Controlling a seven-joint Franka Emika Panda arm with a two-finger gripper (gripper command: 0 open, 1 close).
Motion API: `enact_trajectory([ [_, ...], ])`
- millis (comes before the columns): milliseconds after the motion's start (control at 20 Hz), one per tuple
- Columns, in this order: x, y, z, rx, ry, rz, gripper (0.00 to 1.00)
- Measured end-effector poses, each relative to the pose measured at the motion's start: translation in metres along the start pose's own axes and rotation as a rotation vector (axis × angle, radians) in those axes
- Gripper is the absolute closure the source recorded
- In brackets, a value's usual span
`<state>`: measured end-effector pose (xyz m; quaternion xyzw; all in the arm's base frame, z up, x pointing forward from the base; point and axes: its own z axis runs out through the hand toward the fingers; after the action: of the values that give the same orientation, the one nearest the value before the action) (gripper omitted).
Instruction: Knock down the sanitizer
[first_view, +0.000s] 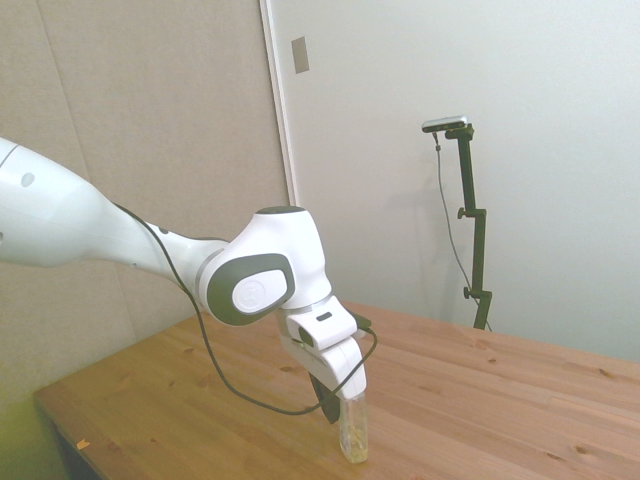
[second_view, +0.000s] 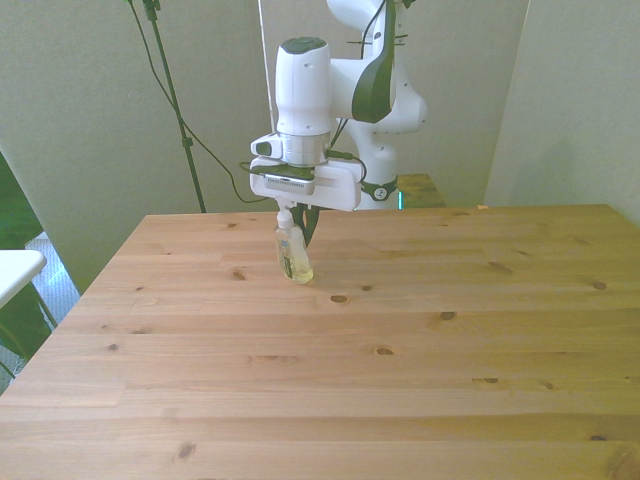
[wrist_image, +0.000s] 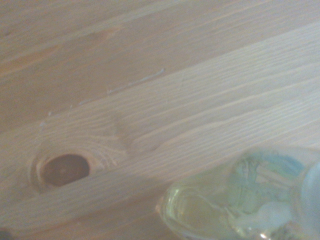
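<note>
1. Clear plastic is seen in the sanitizer (second_view: 294, 254), with pale yellow liquid inside.
2. It is tilted on the wooden table (second_view: 400, 350), with its base still on the wood.
3. The gripper (second_view: 296, 222) is down beside its upper part.
4. The fingers are nearly closed.
5. A dark knot (wrist_image: 65, 169) is seen at about 10 o'clock from the bottle (wrist_image: 240, 200) in the wrist view.
</note>
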<state>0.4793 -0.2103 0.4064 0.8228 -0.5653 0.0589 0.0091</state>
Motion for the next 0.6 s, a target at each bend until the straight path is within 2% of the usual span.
enact_trajectory([
  [600, 0.072, -0.016, 0.026, 0.02, -0.018, 0.107, 1.0],
])
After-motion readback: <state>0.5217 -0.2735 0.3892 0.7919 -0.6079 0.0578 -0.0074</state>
